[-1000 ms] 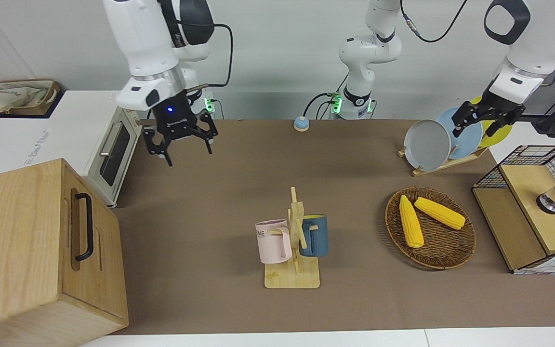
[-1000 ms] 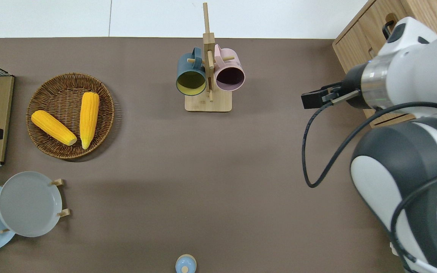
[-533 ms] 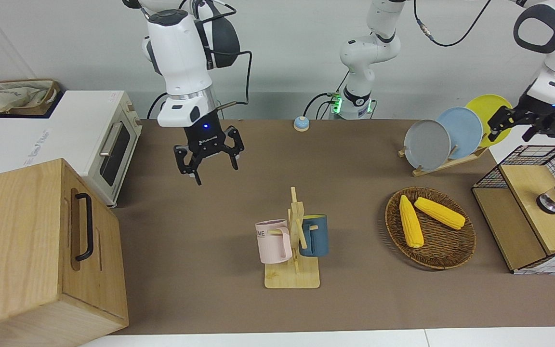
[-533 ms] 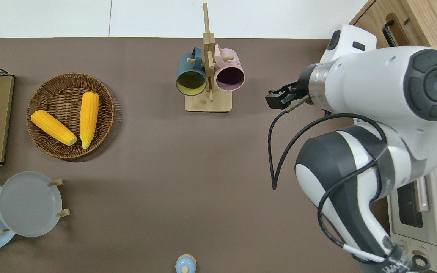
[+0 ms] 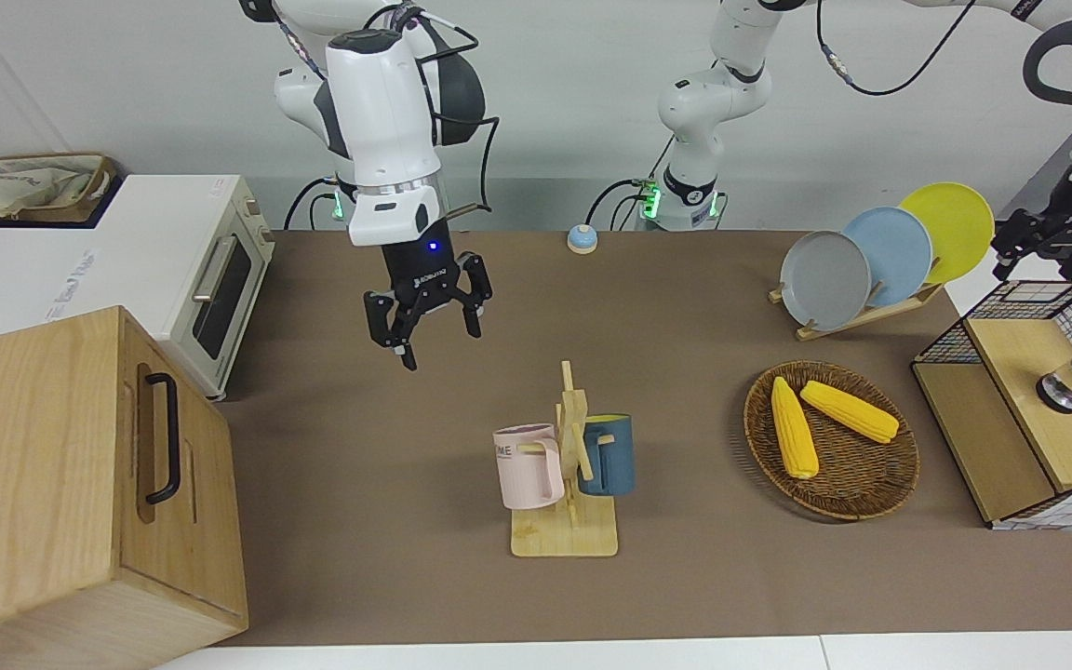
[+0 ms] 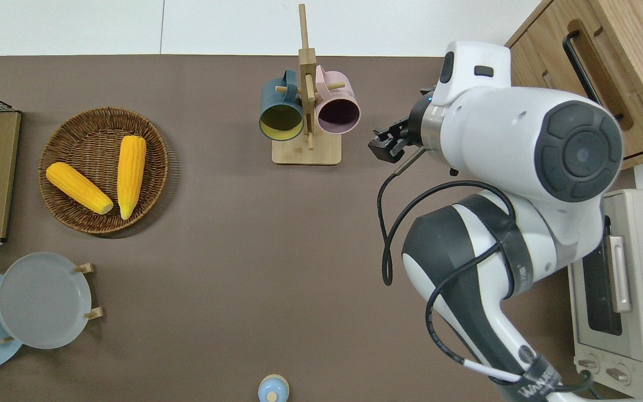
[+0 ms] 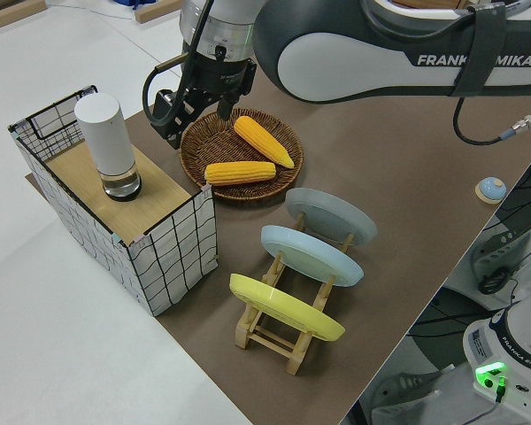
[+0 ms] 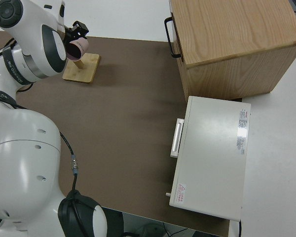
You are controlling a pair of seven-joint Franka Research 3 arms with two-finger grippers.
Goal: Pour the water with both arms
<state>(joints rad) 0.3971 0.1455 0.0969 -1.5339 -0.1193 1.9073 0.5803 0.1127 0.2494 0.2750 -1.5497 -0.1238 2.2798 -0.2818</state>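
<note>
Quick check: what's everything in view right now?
Mug rack: one, wooden, centre.
Mugs: two, pink and dark blue, on the rack.
Basket: one, wicker, toward left arm's end.
Corn cobs: two, yellow, in the basket.
Plates: three, grey, light blue, yellow, upright in a stand.
Wire crate: one, wooden-topped, left arm's end.
Canister: one, white, on the crate.
Bell: one, blue, nearest the robots.
Toaster oven: one, white, right arm's end.
Cabinet: one, wooden, beside the oven.
Right tool: open, over table beside mug rack.
Left tool: open, near the crate.
</note>
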